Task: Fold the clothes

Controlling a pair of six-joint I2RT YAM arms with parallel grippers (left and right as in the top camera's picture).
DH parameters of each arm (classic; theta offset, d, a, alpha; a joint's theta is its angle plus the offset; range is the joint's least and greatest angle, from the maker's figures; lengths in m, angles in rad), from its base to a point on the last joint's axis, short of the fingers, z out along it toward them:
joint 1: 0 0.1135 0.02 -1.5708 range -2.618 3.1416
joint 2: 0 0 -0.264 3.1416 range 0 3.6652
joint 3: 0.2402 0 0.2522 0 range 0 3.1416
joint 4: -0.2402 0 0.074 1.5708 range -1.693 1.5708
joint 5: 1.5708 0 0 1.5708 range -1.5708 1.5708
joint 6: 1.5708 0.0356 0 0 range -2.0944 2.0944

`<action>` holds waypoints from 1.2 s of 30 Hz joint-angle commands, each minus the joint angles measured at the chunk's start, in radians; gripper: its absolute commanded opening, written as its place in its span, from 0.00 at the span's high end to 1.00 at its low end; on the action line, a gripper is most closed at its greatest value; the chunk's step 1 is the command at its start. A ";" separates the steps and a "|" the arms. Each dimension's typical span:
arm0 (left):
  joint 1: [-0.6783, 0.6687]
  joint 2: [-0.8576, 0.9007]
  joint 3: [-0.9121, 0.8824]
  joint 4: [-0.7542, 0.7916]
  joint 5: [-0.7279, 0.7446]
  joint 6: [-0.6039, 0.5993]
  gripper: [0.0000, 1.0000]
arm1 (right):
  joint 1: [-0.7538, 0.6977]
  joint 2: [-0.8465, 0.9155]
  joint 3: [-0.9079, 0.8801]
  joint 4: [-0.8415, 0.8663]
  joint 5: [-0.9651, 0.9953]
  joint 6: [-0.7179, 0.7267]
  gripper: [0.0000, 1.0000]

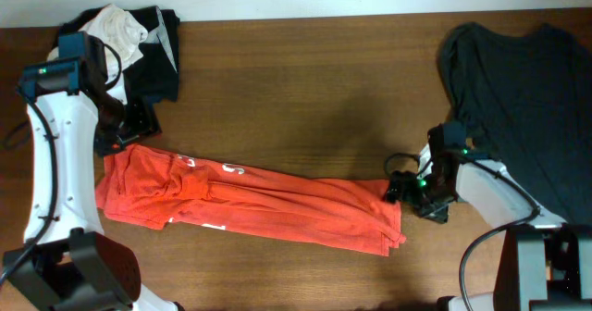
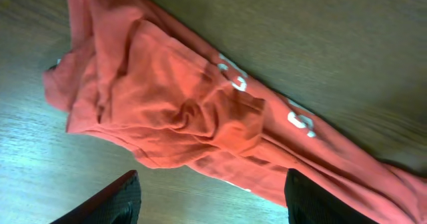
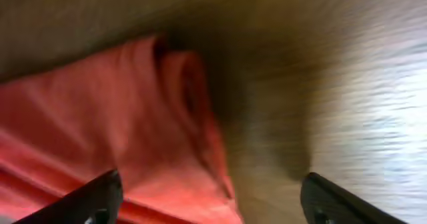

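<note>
Left gripper (image 1: 132, 126) is spread wide with nothing between its fingers, hanging just off the top-left corner of the red-orange T-shirt (image 1: 250, 200). Right gripper (image 1: 400, 187) is the same deal at the opposite end: jaws wide, empty, right beside the shirt's right edge. So nobody's holding anything.

The shirt lies on the table (image 1: 305, 80) as a long narrow band across the front middle, slanting a bit down toward the right, with bits of white lettering peeking out along its upper edge. Looks like the lengthwise fold is in and the end-to-end fold is what's left, but that's a guess.

What could go sideways:
- The left end is lumpy and wrinkled in the left wrist view. Fold over that and the bundle probably comes out crooked and fat on one side.
- The right end shows stacked layers. Pinch only the top one and the band likely peels open instead of folding.
- The right wrist view is blurry, so it's hard to say how those layers line up.
- The dark grey T-shirt (image 1: 527, 89) sits near the right arm and the pile of garments (image 1: 139, 33) near the left, so a wide swing could drag either one.
</note>
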 commanded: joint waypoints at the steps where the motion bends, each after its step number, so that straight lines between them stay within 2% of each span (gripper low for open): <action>1: -0.008 -0.016 0.013 -0.008 0.026 0.003 0.31 | 0.011 -0.023 -0.048 0.006 -0.108 -0.031 0.02; 3: -0.008 -0.016 0.013 -0.009 0.027 0.003 0.31 | 0.011 -0.023 -0.103 0.045 -0.161 -0.031 0.04; 4: -0.008 -0.016 0.013 -0.014 0.026 0.003 0.31 | 0.011 -0.023 -0.130 0.068 -0.190 -0.031 0.11; 5: -0.008 -0.016 0.013 -0.019 0.027 0.003 0.22 | 0.011 -0.023 -0.164 0.101 -0.229 -0.031 0.19; 6: -0.008 -0.016 0.013 -0.023 0.026 0.003 0.20 | 0.011 -0.023 -0.203 0.138 -0.258 -0.026 0.28; 9: -0.008 -0.016 0.013 -0.023 0.026 0.003 0.18 | 0.011 -0.023 -0.249 0.180 -0.260 0.011 0.50; 10: -0.008 -0.016 0.013 -0.023 0.026 0.003 0.17 | 0.011 -0.023 -0.253 0.184 -0.259 0.016 0.68; 12: -0.008 -0.016 0.013 -0.024 0.026 0.003 0.16 | 0.011 -0.023 -0.253 0.184 -0.241 0.035 0.96; 15: -0.008 -0.016 0.013 -0.031 0.026 0.003 0.13 | 0.006 -0.023 -0.204 0.159 -0.114 0.094 0.96; 20: -0.008 -0.016 0.013 -0.041 0.026 0.010 0.13 | -0.101 -0.023 0.063 -0.115 0.177 0.138 0.96; 21: -0.008 -0.016 0.013 -0.043 0.026 0.010 0.13 | -0.136 -0.023 0.157 -0.212 0.202 0.133 0.96; 24: -0.008 -0.016 0.013 -0.042 0.026 0.010 0.13 | -0.132 -0.024 0.302 -0.352 0.197 0.095 0.96; 26: -0.008 -0.016 0.013 -0.041 0.047 0.010 0.13 | -0.082 -0.026 0.369 -0.419 0.101 0.008 0.96; 28: -0.008 -0.016 0.013 -0.034 0.063 0.010 0.13 | -0.022 -0.026 0.374 -0.420 0.063 0.006 0.96; 32: -0.008 -0.016 0.013 -0.030 0.062 0.010 0.13 | 0.127 -0.026 0.374 -0.279 -0.124 0.013 0.96; 36: -0.008 -0.016 0.013 -0.031 0.060 0.010 0.13 | 0.277 -0.008 0.373 -0.168 -0.135 0.121 0.96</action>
